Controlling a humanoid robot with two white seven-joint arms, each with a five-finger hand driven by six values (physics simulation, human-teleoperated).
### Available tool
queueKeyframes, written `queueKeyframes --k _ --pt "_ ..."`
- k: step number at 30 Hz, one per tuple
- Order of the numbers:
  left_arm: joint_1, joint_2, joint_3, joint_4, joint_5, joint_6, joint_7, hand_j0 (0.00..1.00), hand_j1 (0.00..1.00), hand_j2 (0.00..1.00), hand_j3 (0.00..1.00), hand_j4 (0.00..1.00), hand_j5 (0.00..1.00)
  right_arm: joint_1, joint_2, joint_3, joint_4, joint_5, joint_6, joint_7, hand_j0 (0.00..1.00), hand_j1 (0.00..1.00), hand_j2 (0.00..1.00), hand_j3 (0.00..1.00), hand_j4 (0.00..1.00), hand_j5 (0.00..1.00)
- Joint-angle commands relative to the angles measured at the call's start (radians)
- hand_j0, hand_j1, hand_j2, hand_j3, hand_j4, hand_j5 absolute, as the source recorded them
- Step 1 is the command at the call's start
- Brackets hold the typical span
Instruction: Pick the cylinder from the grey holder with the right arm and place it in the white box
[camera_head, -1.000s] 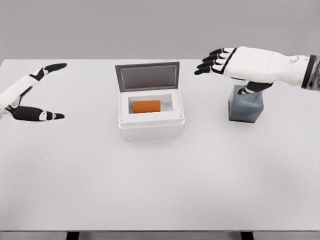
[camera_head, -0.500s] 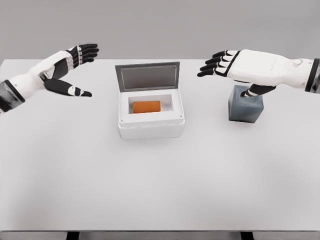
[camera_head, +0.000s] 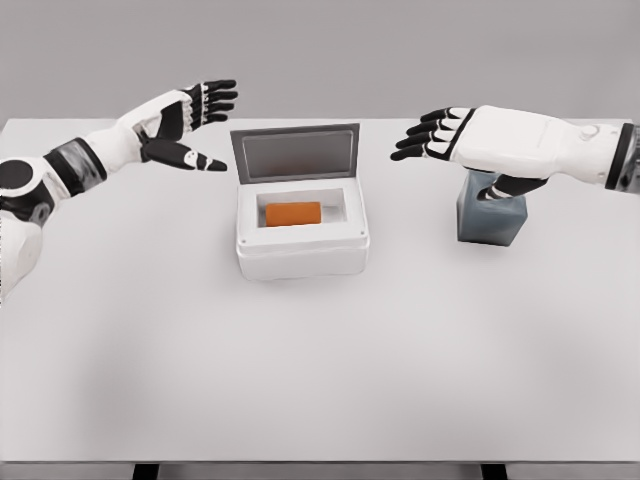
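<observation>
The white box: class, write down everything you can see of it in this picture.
The white box is square with thick, foam-like walls and sits on the table, left of the grey holder. Its grey-framed lid stands open at the back. An orange block lies in the recess. Neither hand touches it; the left hand hovers near the lid's left corner.

White table, plain grey wall behind.

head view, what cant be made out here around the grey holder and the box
- Top of the grey holder: covered by the right hand, so anything in it is hidden.
- White box: the near wall hides the cavity floor around the orange cylinder.
- Right arm: cut off by the right edge.
- Left hand is open beside the lid.
</observation>
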Motion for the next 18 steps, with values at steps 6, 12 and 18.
queueKeyframes --k 6,12,18 --pt "0.002 -0.018 -0.021 0.022 0.007 0.002 0.0 1.0 1.0 1.0 1.0 1.0 1.0 -0.012 -0.08 -0.01 -0.073 -0.083 0.011 -0.001 1.0 1.0 1.0 1.0 1.0 1.0" --pt "0.014 -0.002 -0.032 -0.023 0.015 -0.004 0.0 1.0 1.0 1.0 1.0 1.0 1.0 0.012 -0.14 -0.003 -0.077 -0.097 0.006 -0.001 1.0 1.0 1.0 1.0 1.0 1.0" --pt "0.026 0.004 -0.038 -0.067 0.027 -0.006 0.0 1.0 1.0 1.0 1.0 1.0 1.0 0.066 -0.099 -0.007 -0.067 -0.096 0.016 -0.001 1.0 1.0 1.0 1.0 1.0 1.0"
